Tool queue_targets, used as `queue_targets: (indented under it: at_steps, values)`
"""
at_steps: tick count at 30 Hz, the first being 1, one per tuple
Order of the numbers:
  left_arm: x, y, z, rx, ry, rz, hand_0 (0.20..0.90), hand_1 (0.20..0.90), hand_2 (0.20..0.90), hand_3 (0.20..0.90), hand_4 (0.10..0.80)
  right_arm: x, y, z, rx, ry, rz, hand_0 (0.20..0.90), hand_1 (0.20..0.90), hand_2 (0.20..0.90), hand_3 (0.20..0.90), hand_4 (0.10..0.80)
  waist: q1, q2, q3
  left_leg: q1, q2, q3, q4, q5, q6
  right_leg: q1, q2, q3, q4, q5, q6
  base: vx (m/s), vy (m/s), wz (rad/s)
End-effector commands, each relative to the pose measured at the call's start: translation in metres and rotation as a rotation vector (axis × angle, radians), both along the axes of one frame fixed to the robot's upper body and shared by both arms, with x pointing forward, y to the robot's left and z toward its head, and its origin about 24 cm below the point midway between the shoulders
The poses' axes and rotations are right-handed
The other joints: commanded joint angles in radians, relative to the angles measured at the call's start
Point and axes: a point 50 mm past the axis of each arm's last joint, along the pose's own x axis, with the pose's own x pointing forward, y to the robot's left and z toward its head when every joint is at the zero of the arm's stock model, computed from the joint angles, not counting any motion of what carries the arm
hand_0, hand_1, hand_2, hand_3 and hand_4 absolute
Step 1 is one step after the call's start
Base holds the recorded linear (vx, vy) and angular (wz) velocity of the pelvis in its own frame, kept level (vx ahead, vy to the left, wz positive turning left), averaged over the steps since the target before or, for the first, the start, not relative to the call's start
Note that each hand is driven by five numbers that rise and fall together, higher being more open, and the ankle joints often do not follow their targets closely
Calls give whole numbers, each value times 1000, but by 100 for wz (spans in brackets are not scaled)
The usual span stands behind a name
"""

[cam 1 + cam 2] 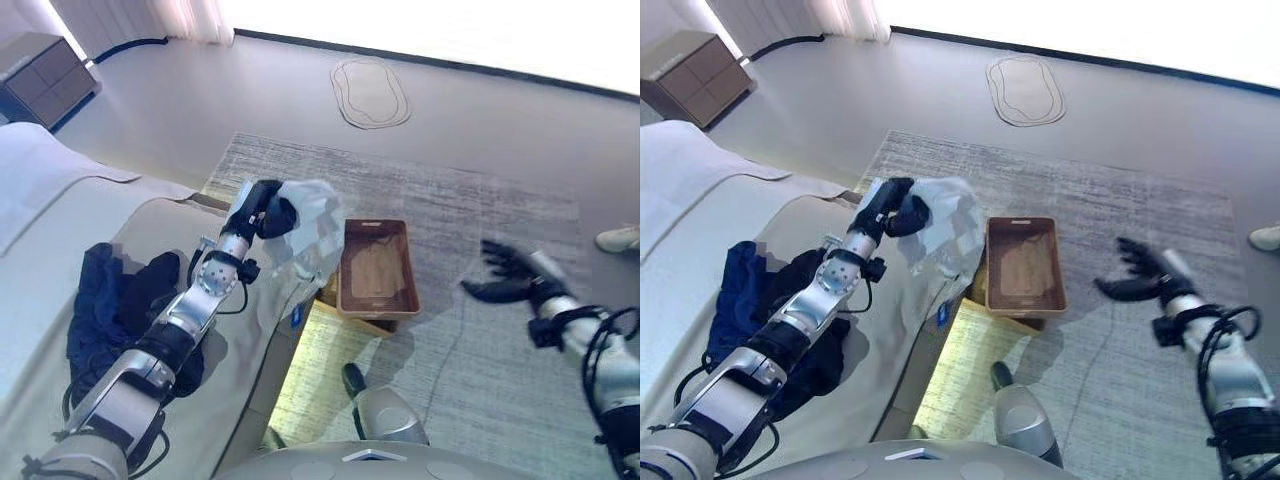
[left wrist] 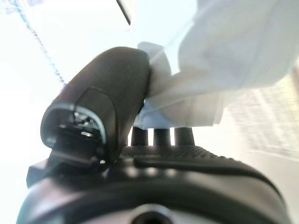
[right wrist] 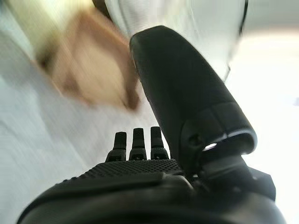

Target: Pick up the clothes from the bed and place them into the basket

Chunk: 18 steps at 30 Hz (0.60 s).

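While my left hand has its fingers and thumb pinched on the white garment, held up beside the bed, I judge the carry underway; next, swing it over the brown basket and release. My right hand hangs open.

No readable text or labels.

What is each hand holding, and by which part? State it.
Left hand pinches the white garment by a bunched upper edge; it hangs beside the basket. Right hand holds nothing.
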Motion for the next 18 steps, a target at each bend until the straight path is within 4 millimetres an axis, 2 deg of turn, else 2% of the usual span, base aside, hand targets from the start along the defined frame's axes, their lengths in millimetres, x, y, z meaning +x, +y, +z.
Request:
queue_targets:
  at_steps: [1, 4, 9, 15, 18]
  values:
    - [7, -22, 70, -92, -257, -109, 300, 300, 300, 200, 100, 39, 22, 64, 8, -383, 140, 900, 900, 900, 900, 800, 8, -82, -39, -26, -35, -78, 96, -110, 38, 93, -34, -90, -35, -49, -3, -32, 37, 1]
    - [1, -38, 92, -109, -311, -201, 300, 300, 300, 200, 100, 41, 46, 63, 37, -425, 255, 900, 900, 900, 900, 800, 23, -62, -40, -35, -46, -98, 81, -100, 33, 88, -39, -106, -32, -54, -4, -68, 38, 5]
    - [-8, -52, 115, -114, -354, -304, 300, 300, 300, 200, 100, 47, 61, 74, -16, -510, 284, 900, 900, 900, 900, 800, 42, -44, -42, -41, -57, -120, 66, -89, 28, 96, -50, -135, -35, -59, -2, -47, 21, 16]
    - [-24, -65, 130, -161, -370, -449, 300, 300, 300, 200, 100, 58, 79, 83, 15, -608, 180, 900, 900, 900, 900, 800, 79, -18, -51, -45, -71, -144, 57, -81, 27, 115, -63, -166, -58, -54, 1, -25, 47, 12]
    - [-34, -72, 136, -187, -375, -527, 300, 300, 300, 200, 100, 63, 86, 79, 75, -623, 68, 900, 900, 900, 900, 800, 100, -7, -54, -46, -77, -159, 50, -77, 28, 127, -67, -176, -67, -54, 2, -12, 56, 10]
